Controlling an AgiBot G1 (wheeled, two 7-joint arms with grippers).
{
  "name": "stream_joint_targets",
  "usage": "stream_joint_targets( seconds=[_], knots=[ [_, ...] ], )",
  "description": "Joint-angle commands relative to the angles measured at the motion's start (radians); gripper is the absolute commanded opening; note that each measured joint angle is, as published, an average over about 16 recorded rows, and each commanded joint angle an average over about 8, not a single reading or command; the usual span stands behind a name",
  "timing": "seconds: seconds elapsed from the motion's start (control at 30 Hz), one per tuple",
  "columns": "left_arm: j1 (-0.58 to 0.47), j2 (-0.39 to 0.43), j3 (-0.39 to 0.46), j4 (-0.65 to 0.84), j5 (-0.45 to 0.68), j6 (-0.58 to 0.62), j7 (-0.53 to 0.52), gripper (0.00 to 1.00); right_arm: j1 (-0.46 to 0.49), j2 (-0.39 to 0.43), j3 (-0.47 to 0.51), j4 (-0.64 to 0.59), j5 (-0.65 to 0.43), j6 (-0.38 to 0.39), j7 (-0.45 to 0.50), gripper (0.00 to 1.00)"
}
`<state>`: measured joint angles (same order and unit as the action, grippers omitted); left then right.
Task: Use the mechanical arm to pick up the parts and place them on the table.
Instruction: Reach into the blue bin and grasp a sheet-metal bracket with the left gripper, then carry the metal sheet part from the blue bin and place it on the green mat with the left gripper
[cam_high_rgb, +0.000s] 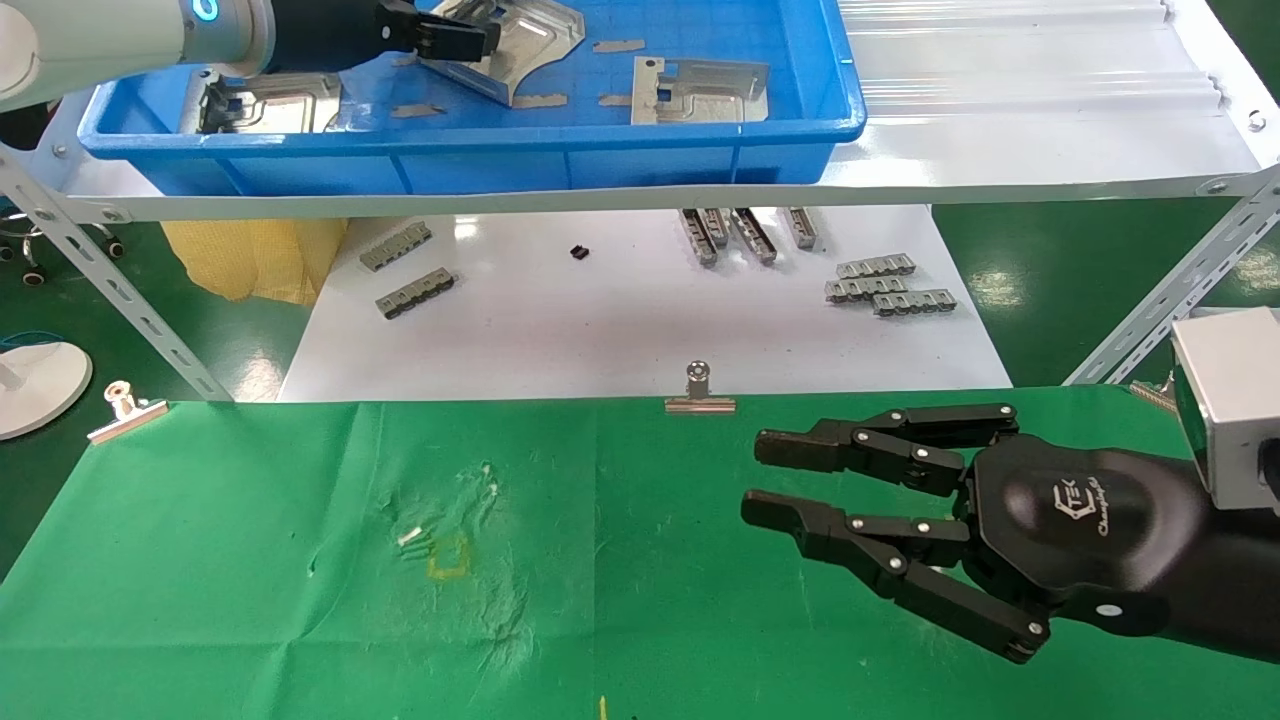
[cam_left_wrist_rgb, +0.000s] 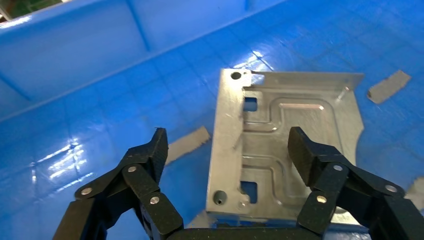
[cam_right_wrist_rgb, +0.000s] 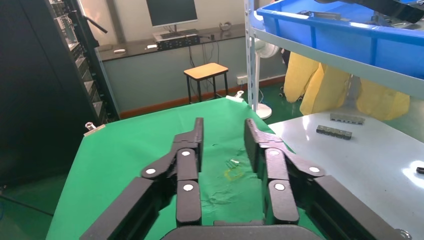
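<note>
My left gripper (cam_high_rgb: 455, 38) reaches into the blue bin (cam_high_rgb: 600, 150) on the upper shelf. It is open, and in the left wrist view (cam_left_wrist_rgb: 227, 150) its fingers (cam_left_wrist_rgb: 156, 150) stand on either side of a shiny silver part (cam_left_wrist_rgb: 285, 130), over its holed flange edge. That part (cam_high_rgb: 525, 45) lies tilted in the bin. Two more parts lie in the bin, one at the right (cam_high_rgb: 700, 88) and one at the left (cam_high_rgb: 275, 100). My right gripper (cam_high_rgb: 770, 480) hovers nearly closed and empty over the green cloth table (cam_high_rgb: 300, 560); it also shows in the right wrist view (cam_right_wrist_rgb: 222, 135).
Small grey toothed strips (cam_high_rgb: 890, 285) lie on the white tabletop (cam_high_rgb: 620, 330) under the shelf, and flat ones lie in the bin. Silver binder clips (cam_high_rgb: 700, 390) (cam_high_rgb: 125, 410) hold the cloth's far edge. Slanted shelf struts (cam_high_rgb: 110, 280) (cam_high_rgb: 1170, 300) stand at both sides.
</note>
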<state>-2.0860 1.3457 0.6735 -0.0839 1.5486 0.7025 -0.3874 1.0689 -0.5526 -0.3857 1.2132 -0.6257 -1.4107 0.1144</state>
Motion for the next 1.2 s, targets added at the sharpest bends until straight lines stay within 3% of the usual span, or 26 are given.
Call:
stream_joint_targets(
  seconds=[0.03, 0.9, 1.03, 1.2],
  knots=[
    [-0.001, -0.001, 0.002, 0.0, -0.001, 0.007, -0.001, 0.0, 0.0, 0.0, 0.0, 0.0, 0.0, 0.0, 0.0, 1.0],
    [0.0, -0.009, -0.02, -0.01, -0.06, -0.017, -0.002, 0.0, 0.0, 0.0, 0.0, 0.0, 0.0, 0.0, 0.0, 1.0],
    [-0.014, -0.032, -0.043, -0.029, -0.095, 0.03, 0.026, 0.0, 0.0, 0.0, 0.0, 0.0, 0.0, 0.0, 0.0, 1.0],
    [-0.012, -0.095, -0.081, -0.064, -0.157, 0.177, 0.096, 0.0, 0.0, 0.0, 0.0, 0.0, 0.0, 0.0, 0.0, 1.0]
  ],
)
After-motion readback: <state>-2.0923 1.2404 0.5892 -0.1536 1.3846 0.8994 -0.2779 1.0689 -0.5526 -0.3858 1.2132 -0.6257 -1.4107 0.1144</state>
